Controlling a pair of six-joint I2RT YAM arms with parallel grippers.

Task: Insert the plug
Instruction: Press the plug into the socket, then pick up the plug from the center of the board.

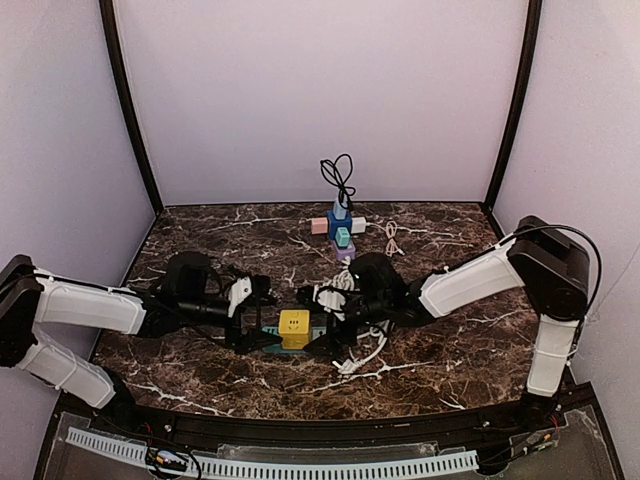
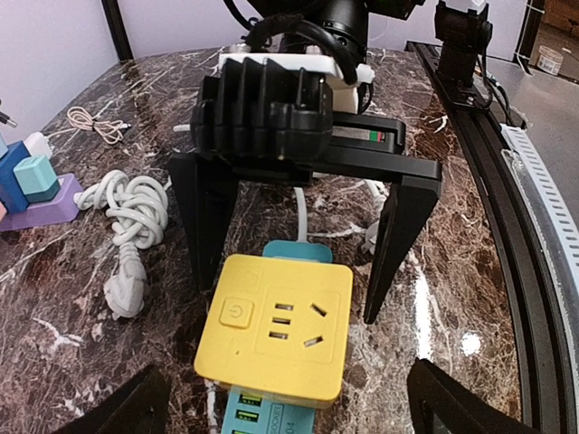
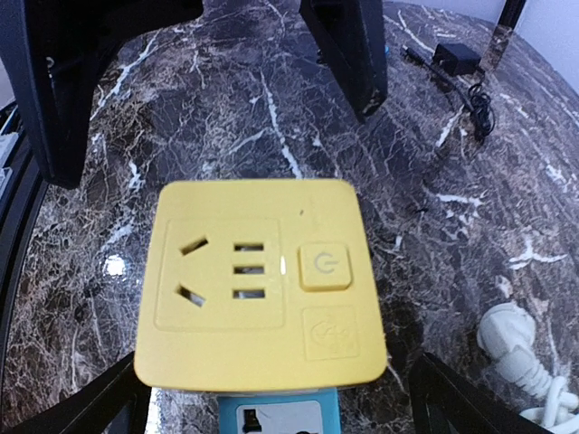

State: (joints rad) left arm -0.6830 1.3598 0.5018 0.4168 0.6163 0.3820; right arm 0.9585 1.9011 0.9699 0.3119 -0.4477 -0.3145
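Yellow socket cube (image 3: 258, 285) sits square on top of the teal power strip (image 2: 294, 251), at the lower centre of the overhead view, between the two arms. Its top face is turned up and shows a round power button and two sets of slots, all empty. The plastic looks clean, with rounded corners. Its underside, and so how deep its pins go, is hidden. Since it stands level on the strip with nothing holding it, the insertion looks done, and what seems left is for the arms to draw away.

The left gripper (image 3: 210, 145) has its fingers spread wide at the top of the right wrist view, clear of the cube. The right gripper (image 2: 294, 298) likewise stands wide apart, straddling the cube's far edge in the left wrist view, gripping nothing.

A coiled white cord (image 2: 131, 217) with its own plug lies loose on the marble table (image 1: 450, 360), left of centre in the left wrist view. Some coloured blocks (image 1: 340, 225) stand further back.
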